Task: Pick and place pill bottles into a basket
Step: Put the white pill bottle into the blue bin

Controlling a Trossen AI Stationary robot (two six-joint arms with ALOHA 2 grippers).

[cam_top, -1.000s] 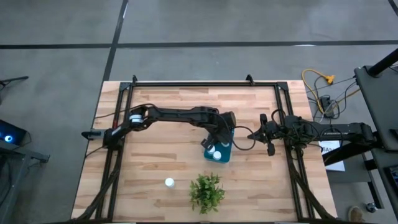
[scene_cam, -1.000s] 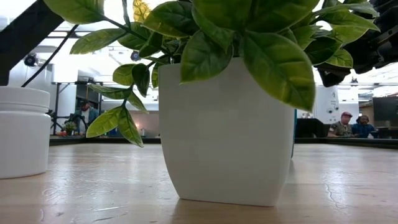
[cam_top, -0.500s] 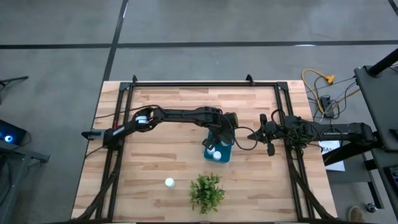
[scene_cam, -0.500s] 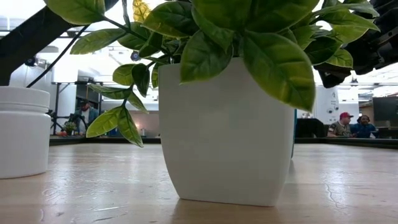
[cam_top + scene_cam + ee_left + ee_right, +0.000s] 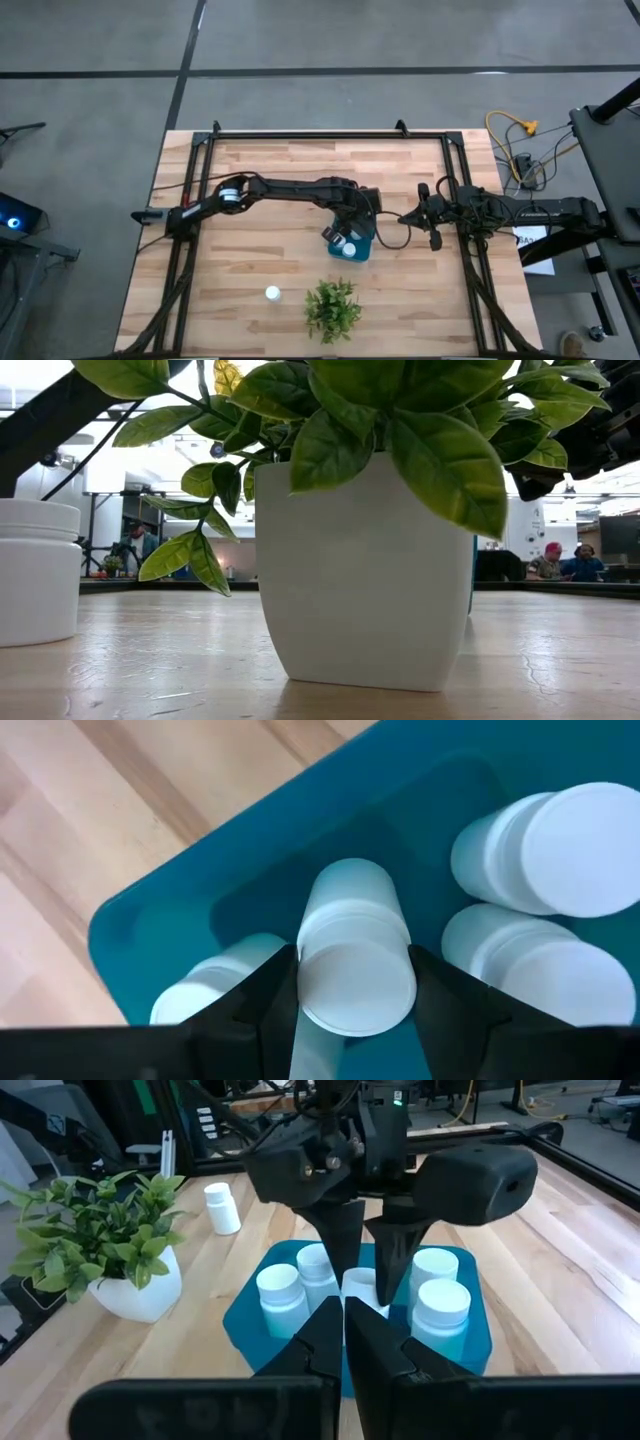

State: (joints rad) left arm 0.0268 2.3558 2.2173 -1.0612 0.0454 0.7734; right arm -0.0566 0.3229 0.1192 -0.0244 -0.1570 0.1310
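While the left gripper (image 5: pixel 350 995) clasps a pill bottle (image 5: pixel 352 955) inside the basket (image 5: pixel 362 240) at mid-table, four others sit there — one bottle (image 5: pixel 272 293) remains near the plant (image 5: pixel 333 308); right gripper (image 5: pixel 343 1342) waits, fingers closed.

Six pill bottles: five in or over the one basket (image 5: pixel 470 1325), including one (image 5: pixel 355 960) between the left gripper's (image 5: pixel 350 990) fingers, and one loose bottle (image 5: pixel 272 293) on the table. One plant (image 5: pixel 332 308).

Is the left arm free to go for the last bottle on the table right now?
Probably not yet: the left gripper has its jaws around a pill bottle inside the basket. The lone bottle stands unobstructed beside the plant.
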